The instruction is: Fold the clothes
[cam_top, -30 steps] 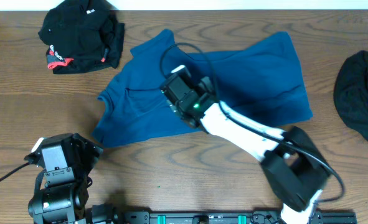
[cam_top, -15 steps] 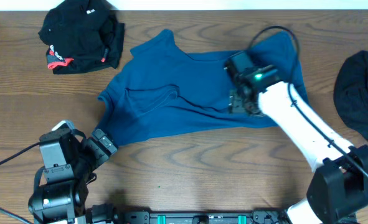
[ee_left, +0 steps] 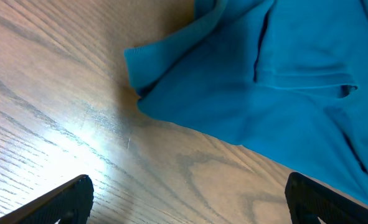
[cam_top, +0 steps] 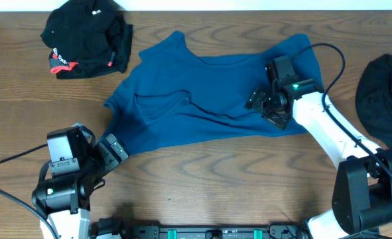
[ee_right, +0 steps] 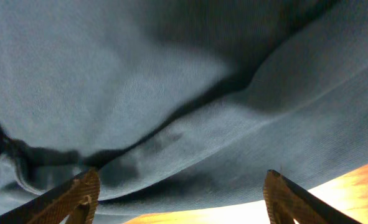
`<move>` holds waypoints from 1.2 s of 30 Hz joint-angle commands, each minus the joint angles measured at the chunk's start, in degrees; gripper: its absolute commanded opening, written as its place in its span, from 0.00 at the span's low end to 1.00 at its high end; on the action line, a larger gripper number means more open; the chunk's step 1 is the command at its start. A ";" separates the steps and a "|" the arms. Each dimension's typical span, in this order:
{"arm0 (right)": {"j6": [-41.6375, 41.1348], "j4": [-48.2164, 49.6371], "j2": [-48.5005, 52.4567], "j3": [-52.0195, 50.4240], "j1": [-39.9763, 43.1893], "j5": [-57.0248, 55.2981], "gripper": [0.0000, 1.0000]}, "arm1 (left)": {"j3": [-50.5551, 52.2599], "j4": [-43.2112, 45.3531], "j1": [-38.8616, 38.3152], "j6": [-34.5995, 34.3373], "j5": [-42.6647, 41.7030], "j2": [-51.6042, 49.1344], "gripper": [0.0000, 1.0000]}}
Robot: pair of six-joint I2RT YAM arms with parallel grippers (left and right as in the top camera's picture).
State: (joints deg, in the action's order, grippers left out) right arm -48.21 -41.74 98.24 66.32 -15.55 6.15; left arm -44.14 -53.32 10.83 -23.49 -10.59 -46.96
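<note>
Worktop point(cam_top: 202, 192): brown wood grain, bare strip along near edge.

At near left, left end effector point(cam_top: 111, 149) high over wood, fingers point(ee_left: 65, 199) spread wide, nothing between them. Angled toward near-left corner of teal-blue shirt point(cam_top: 202, 99). From left wrist view, folded corner of hem just ahead of fingertips, not touching them. Trailing off left edge from that arm, left cable point(cam_top: 10, 162), black.

Shirt spread across middle of worktop, lying on wood. Front rumpled, long creases running left to right. One sleeve poking toward far side, left of centre. Near hem uneven.

Down on right half of shirt, right end effector point(cam_top: 265, 108), reached in from near right on white arm point(cam_top: 328, 133). From right wrist view, fingers point(ee_right: 78, 196) standing apart, raised ridge of blue cloth crossing space between them. No pinch visible; contact of fingertips with cloth impossible to tell. Looping over far-right corner of shirt, right cable point(cam_top: 331, 56), black.

At right edge, plain dark garment point(cam_top: 385, 99), bunched, partly cut off by frame, well apart from shirt.

At far-left corner, black garment with red-and-white trim point(cam_top: 86, 40), heaped, near shirt's far sleeve.
</note>
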 commanded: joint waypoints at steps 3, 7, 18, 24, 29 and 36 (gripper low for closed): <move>-7.56 1.16 0.33 -2.58 0.04 2.64 0.84 | -0.76 0.09 0.09 1.18 -0.57 -1.40 0.98; -9.33 3.41 0.33 -4.44 0.17 1.90 0.84 | -0.76 0.11 0.09 1.18 -0.57 -1.95 0.98; -12.66 10.12 0.35 -9.35 0.22 -1.92 0.84 | -0.76 0.09 0.09 1.18 -0.57 -2.01 0.98; -12.68 12.72 0.87 -9.90 0.24 -2.93 0.82 | -0.76 0.11 0.09 1.18 -0.57 -2.01 0.98; -13.38 14.14 2.99 -9.90 0.26 -2.91 0.77 | -0.76 0.09 0.09 1.18 -0.57 -2.03 0.98; -13.92 15.69 5.60 -9.90 0.26 -2.73 0.70 | -0.76 0.09 0.09 1.18 -0.57 -2.01 0.98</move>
State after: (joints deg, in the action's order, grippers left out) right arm -61.14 -26.55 101.84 56.82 -15.55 4.23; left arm -44.14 -53.32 10.83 -23.49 -10.59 -48.97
